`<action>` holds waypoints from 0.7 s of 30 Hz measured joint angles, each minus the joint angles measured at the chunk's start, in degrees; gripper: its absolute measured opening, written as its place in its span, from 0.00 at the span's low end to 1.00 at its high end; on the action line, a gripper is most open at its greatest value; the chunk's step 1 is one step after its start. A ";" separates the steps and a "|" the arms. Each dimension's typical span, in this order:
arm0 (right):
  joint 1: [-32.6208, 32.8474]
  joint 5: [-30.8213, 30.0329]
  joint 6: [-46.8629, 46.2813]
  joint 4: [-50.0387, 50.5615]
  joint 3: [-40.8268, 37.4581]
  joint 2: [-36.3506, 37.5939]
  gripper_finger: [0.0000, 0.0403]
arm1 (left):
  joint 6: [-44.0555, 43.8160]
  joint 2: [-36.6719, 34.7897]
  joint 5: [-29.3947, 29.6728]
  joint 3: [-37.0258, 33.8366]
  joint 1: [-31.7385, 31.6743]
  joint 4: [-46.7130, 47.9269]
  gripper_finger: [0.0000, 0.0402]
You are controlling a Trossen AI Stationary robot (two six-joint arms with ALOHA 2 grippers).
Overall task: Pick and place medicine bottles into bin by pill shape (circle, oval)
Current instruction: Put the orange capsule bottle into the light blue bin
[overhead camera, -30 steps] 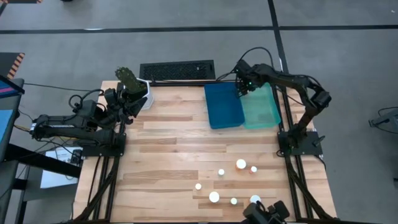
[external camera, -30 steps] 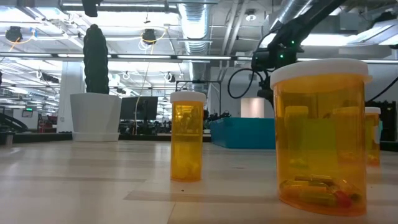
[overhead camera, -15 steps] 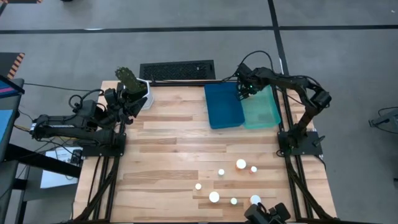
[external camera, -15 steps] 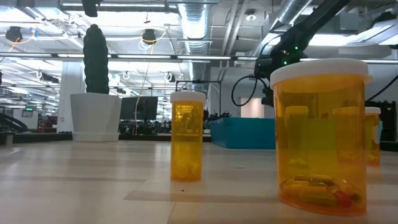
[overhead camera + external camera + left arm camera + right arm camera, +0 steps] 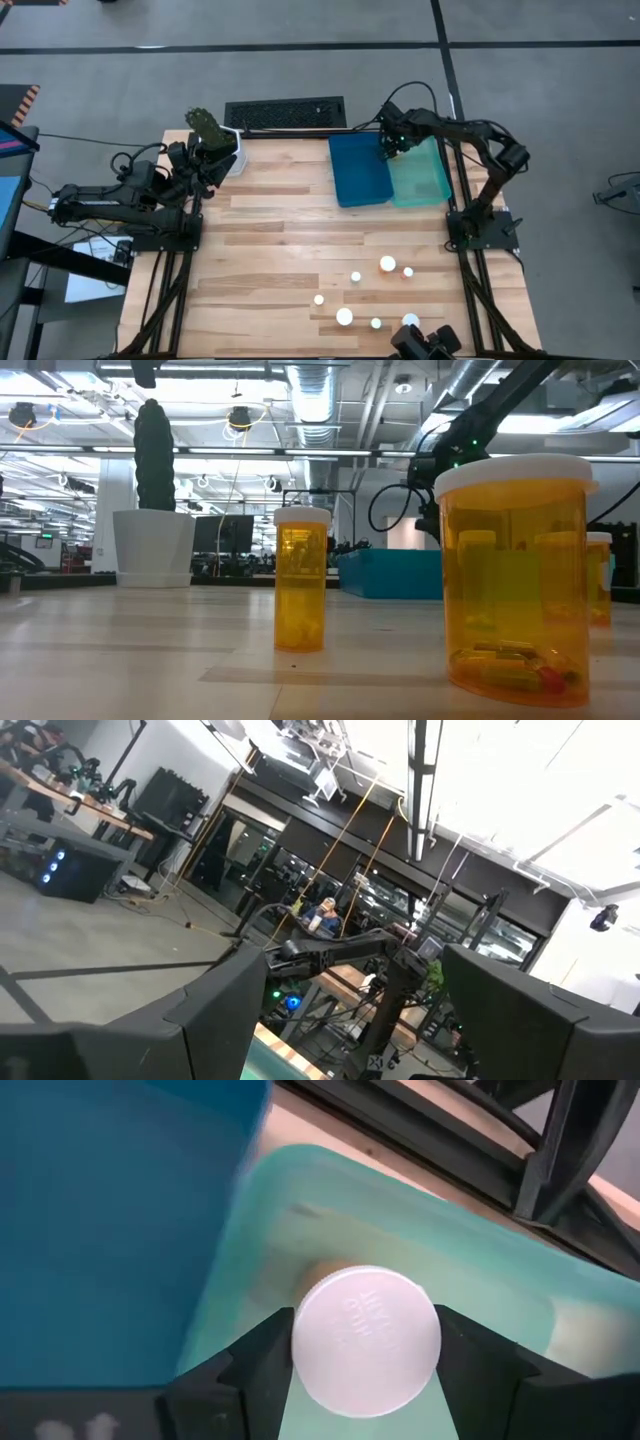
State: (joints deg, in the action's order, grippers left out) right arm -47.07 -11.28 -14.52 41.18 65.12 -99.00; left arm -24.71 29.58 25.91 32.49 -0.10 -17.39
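Where the right arm reaches over the far end of the counter (image 5: 280,220), its gripper (image 5: 392,143) hangs above the light green bin (image 5: 425,175), close to the edge it shares with the blue bin (image 5: 358,170). The right wrist view shows the jaws clamped on a bottle (image 5: 366,1338), one finger pressing each side of its round white cap, with the light green bin directly beneath it and the blue bin beside it.

Seven more bottles stand upright in a loose cluster at the near end of the counter, white caps up: a wide one (image 5: 387,264), a small one (image 5: 408,271) just beside it, and others (image 5: 344,317) nearer the edge. In the low view, two of them show amber bodies; the nearest (image 5: 514,580) holds pills at its bottom.

The left gripper (image 5: 205,160) rests at the far left corner of the counter beside a potted cactus (image 5: 208,128). Its jaws stand wide apart, holding nothing.
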 joint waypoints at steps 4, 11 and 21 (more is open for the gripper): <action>0.04 0.34 0.46 -0.53 0.00 -0.10 0.57 | -0.01 0.00 0.00 -0.01 0.00 -0.02 0.74; 0.04 1.00 2.26 -0.75 0.00 0.78 0.59 | -0.02 0.00 0.00 0.00 0.02 -0.02 0.74; 0.04 1.06 4.07 0.68 0.33 0.80 0.76 | -0.05 0.00 0.00 0.00 0.00 -0.04 0.74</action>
State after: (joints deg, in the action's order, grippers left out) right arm -47.03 -10.22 -10.45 41.85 65.45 -98.20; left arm -24.76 29.58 25.91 32.49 -0.10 -17.43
